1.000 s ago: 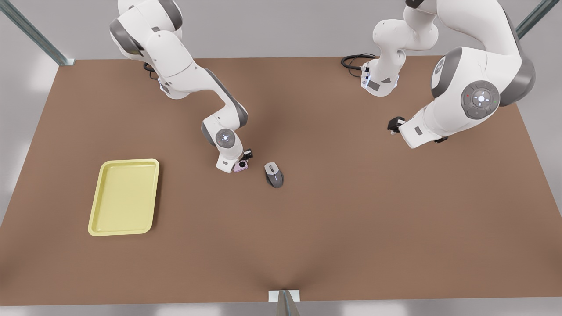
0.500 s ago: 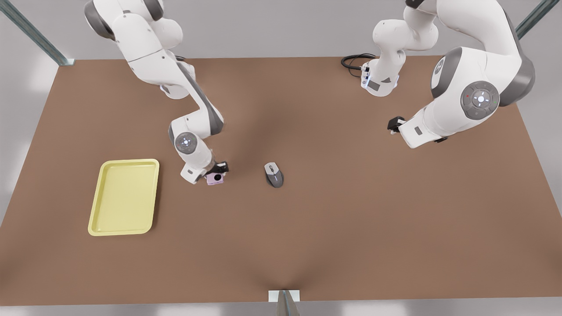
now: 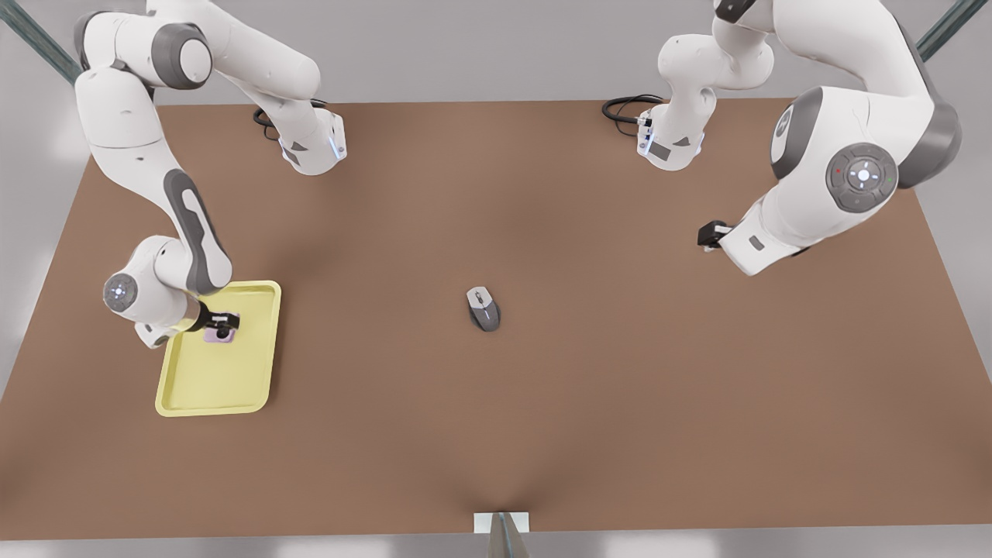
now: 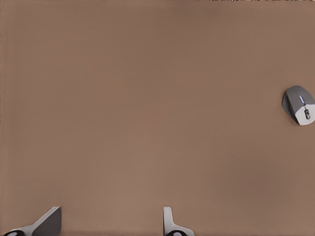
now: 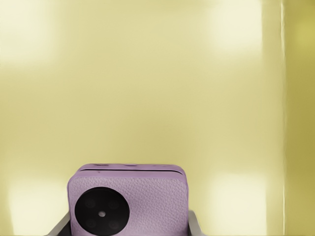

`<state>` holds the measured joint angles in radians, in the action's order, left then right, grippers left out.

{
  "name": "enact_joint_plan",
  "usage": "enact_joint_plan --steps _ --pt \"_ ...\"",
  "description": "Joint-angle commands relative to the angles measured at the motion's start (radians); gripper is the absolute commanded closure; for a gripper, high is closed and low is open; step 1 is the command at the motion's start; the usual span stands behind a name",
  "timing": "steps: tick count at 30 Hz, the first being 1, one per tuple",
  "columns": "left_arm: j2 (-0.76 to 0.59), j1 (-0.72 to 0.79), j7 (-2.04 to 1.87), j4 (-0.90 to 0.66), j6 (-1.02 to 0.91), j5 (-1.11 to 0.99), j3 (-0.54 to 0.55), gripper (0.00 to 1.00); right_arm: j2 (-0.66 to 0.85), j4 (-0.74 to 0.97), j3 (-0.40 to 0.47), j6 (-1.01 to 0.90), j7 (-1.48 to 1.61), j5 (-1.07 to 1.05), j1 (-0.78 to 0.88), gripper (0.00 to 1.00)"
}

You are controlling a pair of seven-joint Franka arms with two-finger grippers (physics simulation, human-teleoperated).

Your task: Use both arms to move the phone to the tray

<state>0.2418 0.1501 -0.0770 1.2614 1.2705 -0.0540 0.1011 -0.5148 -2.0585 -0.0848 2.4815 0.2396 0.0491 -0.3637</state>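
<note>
The lilac phone [image 3: 220, 335] hangs over the far part of the pale yellow tray [image 3: 225, 380], on the front view's left. My right gripper [image 3: 225, 322] is shut on it. In the right wrist view the phone [image 5: 129, 201] shows its black camera circle, with a finger [image 5: 195, 225] at each side and the tray floor [image 5: 147, 88] behind it. Whether the phone touches the tray I cannot tell. My left gripper [image 3: 709, 234] waits open above the table on the front view's right, and its fingertips [image 4: 170, 222] stand wide apart with nothing between them.
A grey computer mouse [image 3: 483, 308] lies at the middle of the brown table [image 3: 542, 403], also seen from the left wrist as the mouse [image 4: 299, 104]. Black cables [image 3: 624, 107] coil at the far edge by an arm base.
My right gripper has carried the phone from beside the mouse toward the front view's left, and now holds it over the tray. The left arm shifted only slightly.
</note>
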Motion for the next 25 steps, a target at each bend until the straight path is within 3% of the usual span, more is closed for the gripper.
enact_joint_plan --steps 1,4,8,11,14,15,16,17,25 --pt "-0.002 0.000 -0.112 0.000 0.001 -0.009 0.002 0.00 -0.039 0.041 0.000 0.111 0.448 0.014 0.005 0.18" --pt "-0.002 0.000 -0.115 0.000 -0.002 -0.004 0.003 0.00 -0.060 0.041 0.002 0.112 0.420 0.012 -0.001 0.00" --pt "-0.002 0.000 -0.118 -0.002 -0.005 -0.003 0.002 0.00 0.054 0.055 0.002 0.044 0.417 0.037 0.005 0.00" --pt "-0.002 0.000 -0.121 -0.002 -0.005 -0.004 0.002 0.00 0.272 0.231 -0.041 -0.426 0.275 0.110 0.020 0.00" --pt "-0.004 0.000 -0.121 -0.002 -0.013 -0.003 0.002 0.00 0.398 0.369 -0.110 -0.794 -0.192 0.092 0.144 0.00" --pt "-0.004 0.000 -0.121 -0.002 -0.014 -0.003 0.003 0.00 0.395 0.446 -0.131 -0.889 -0.250 0.078 0.152 0.00" --pt "-0.004 0.000 -0.121 -0.002 -0.017 -0.003 0.003 0.00 0.325 0.512 0.003 -0.934 -0.238 0.069 0.278 0.00" --pt "-0.004 0.000 -0.121 -0.002 -0.019 -0.004 0.003 0.00 0.226 0.647 0.031 -0.996 -0.203 0.005 0.302 0.00" --pt "-0.001 0.000 -0.121 0.000 -0.028 -0.004 0.005 0.00 0.219 0.676 0.045 -1.013 -0.235 0.001 0.285 0.00"
